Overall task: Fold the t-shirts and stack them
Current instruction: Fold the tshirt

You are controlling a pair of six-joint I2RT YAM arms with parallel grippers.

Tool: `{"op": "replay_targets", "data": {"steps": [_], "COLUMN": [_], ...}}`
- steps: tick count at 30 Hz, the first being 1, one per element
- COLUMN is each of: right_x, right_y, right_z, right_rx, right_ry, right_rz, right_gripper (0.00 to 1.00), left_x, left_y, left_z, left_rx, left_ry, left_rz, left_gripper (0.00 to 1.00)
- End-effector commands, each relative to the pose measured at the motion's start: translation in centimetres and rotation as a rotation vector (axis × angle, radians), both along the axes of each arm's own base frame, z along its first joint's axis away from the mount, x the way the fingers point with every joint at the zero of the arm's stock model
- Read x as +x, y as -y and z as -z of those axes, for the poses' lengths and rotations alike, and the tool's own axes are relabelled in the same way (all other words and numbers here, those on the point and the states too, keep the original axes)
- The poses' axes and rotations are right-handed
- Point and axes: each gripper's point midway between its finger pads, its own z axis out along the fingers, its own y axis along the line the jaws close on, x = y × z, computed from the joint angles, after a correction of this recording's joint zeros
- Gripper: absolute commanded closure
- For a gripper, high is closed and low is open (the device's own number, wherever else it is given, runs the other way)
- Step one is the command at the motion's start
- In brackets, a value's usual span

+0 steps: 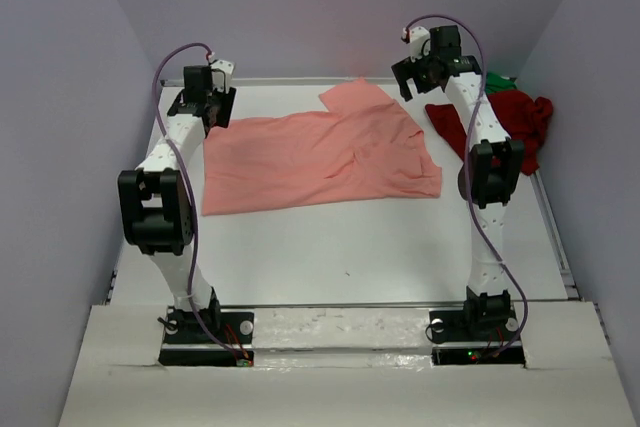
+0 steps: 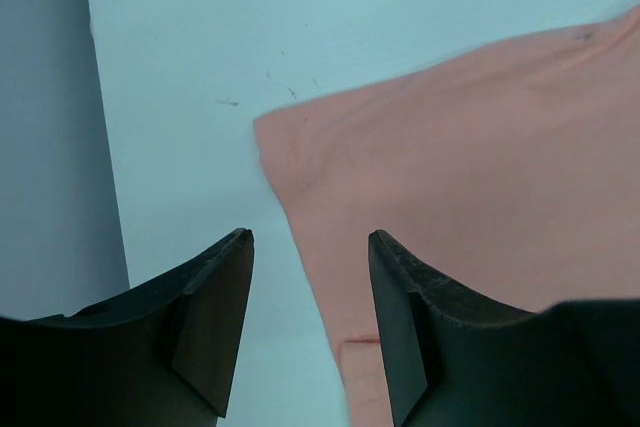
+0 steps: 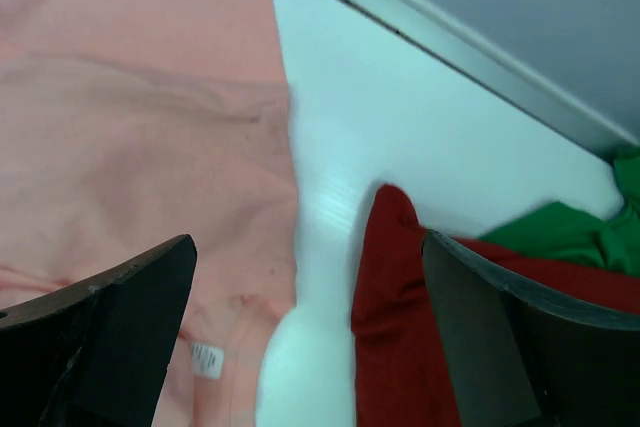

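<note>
A salmon-pink t-shirt (image 1: 320, 157) lies spread flat across the middle of the table. My left gripper (image 1: 210, 107) hangs open above its far left corner (image 2: 290, 137), holding nothing; the shirt's edge runs between the fingers in the left wrist view. My right gripper (image 1: 420, 72) is raised at the far right, jaws wide open and empty, above the gap between the pink t-shirt (image 3: 140, 127) and a crumpled dark red t-shirt (image 3: 400, 317). That dark red t-shirt (image 1: 515, 117) lies at the far right, with a bright green t-shirt (image 1: 500, 80) showing as a small crumple behind it.
The white table (image 1: 350, 247) is walled by grey panels on three sides, with a raised rim (image 1: 300, 80) along the back. The pink shirt's white label (image 3: 207, 359) shows near the right gripper's left finger. Both arm bases stand at the near edge.
</note>
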Motion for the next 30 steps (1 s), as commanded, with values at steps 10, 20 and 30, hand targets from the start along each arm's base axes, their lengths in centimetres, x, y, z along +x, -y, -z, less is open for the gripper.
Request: {"op": "replay_targets", "data": {"steps": [10,20,30], "right_x": [3.0,1.5,0.5], "right_y": [-2.6,-2.1,-1.7], "right_z": [3.2,5.0,4.2], "right_rx": [0.158,0.124,0.106], "right_ry": [0.014,-0.038,-0.04], "right_rz": [-0.026,-0.032,-0.024], "right_gripper": [0.0,0.01,0.01], "left_x": [7.0,8.5,8.8], "left_y": [-4.1,-6.3,-6.4], "left_z": [4.7,7.8,11.1], "left_rx": [-0.052,-0.093,-0.134], "left_ry": [-0.079,-0.14,-0.202], "left_rz": [-0.185,-0.24,-0.237], "left_gripper": [0.39,0.39,0.4]}}
